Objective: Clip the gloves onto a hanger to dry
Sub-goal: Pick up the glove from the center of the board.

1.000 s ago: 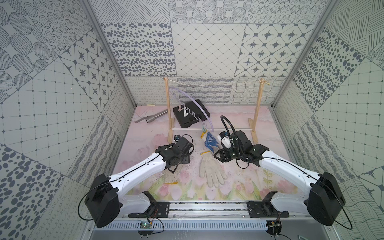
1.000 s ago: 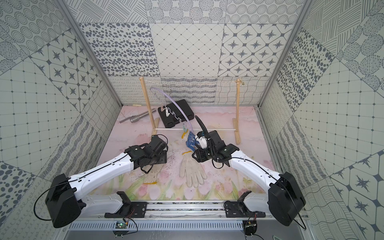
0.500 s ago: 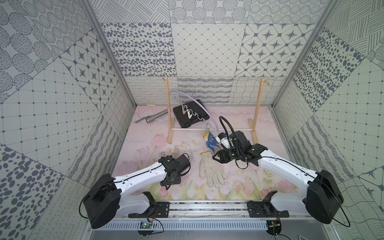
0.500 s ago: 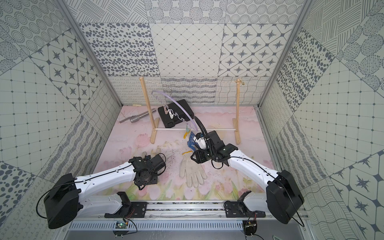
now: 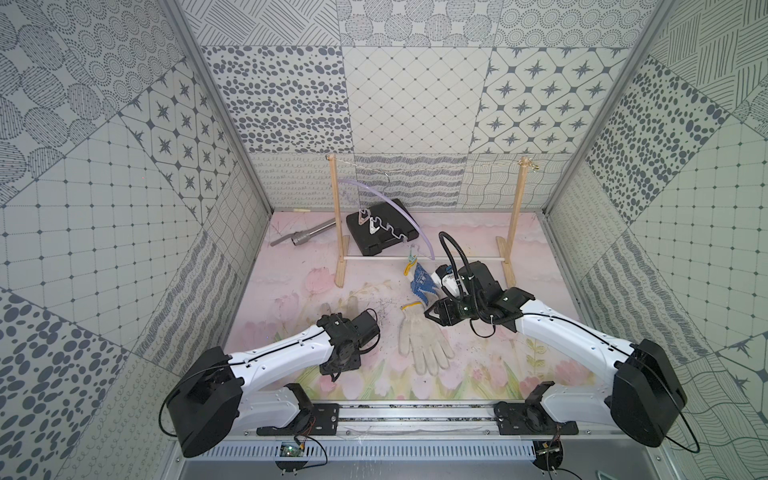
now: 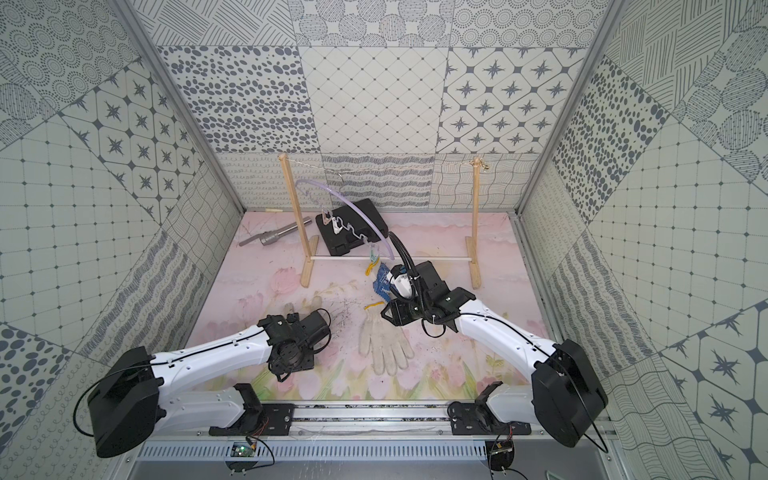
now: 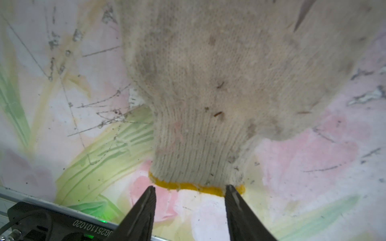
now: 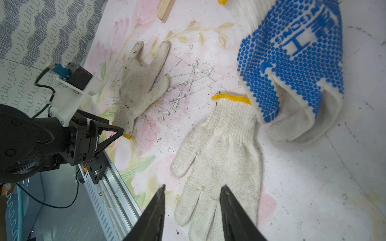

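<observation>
On the desk [image 5: 291, 266], at about 9 o'clock in a top view, the soiled left glove [image 7: 208, 83] lies flat. Its long axis runs 6 to 12, cuff toward 6. The left tool [image 7: 190, 187] is spread and empty, its tips at the yellow cuff edge. The next move is probably a pinch. It would go best to bite only the ribbed cuff, squarely across its width, so the edge stays free for a clip.

The centre glove [image 5: 419, 340] lies cuff at 11, fingers at 5. The right tool [image 8: 193, 186] hovers spread over those fingers, holding nothing. The blue-dotted glove [image 5: 422, 282] seems to be clipped by its cuff to the hanger [image 5: 388, 229] at 12, with its body sagging toward 5.
</observation>
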Tool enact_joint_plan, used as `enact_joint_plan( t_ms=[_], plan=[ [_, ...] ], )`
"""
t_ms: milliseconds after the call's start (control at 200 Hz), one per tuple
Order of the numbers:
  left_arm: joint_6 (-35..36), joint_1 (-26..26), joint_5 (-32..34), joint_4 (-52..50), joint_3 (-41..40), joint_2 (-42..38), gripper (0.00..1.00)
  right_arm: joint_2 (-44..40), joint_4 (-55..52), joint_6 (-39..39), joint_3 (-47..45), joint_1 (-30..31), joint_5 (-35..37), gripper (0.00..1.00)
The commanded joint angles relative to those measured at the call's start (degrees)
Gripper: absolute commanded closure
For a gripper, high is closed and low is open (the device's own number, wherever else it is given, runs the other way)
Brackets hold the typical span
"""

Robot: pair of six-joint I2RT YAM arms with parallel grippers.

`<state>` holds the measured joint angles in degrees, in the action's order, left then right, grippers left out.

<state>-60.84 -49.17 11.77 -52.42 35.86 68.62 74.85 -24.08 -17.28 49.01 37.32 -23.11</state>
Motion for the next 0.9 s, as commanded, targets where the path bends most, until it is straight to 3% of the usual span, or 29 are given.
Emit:
enact_joint_plan(
  t_ms=[0, 255, 435, 650, 805, 896],
  plan=[
    [-6.65, 0.26, 3.79, -6.25, -2.12, -3.59, 0.39, 0.96, 2.56, -0.04, -0.27, 0.40, -0.77, 0.55],
    [-9.43, 2.21, 5.03, -3.73, -6.12, -11.65, 0.44, 1.45, 3.17, -0.19, -0.68, 0.46, -2.29, 0.58],
    [-6.66, 6.55, 3.81, 0.67, -6.94, -7.43, 0.52, 0.22, 3.41, -0.68, -0.72, 0.39, -2.62, 0.59],
    [-4.45, 7.09, 3.20, 6.05, -6.97, -2.67, 0.54, -0.36, 3.37, -0.83, -1.18, 0.42, -2.03, 0.59],
    [-3.70, 7.24, 2.99, 8.33, -7.70, -2.92, 0.54, 0.06, 3.47, -0.95, -0.87, 0.45, -2.46, 0.60],
    [-3.32, 7.24, 2.26, 9.24, -8.21, -5.88, 0.60, 0.36, 3.57, -0.98, -0.86, 0.40, -2.24, 0.60]
  ],
)
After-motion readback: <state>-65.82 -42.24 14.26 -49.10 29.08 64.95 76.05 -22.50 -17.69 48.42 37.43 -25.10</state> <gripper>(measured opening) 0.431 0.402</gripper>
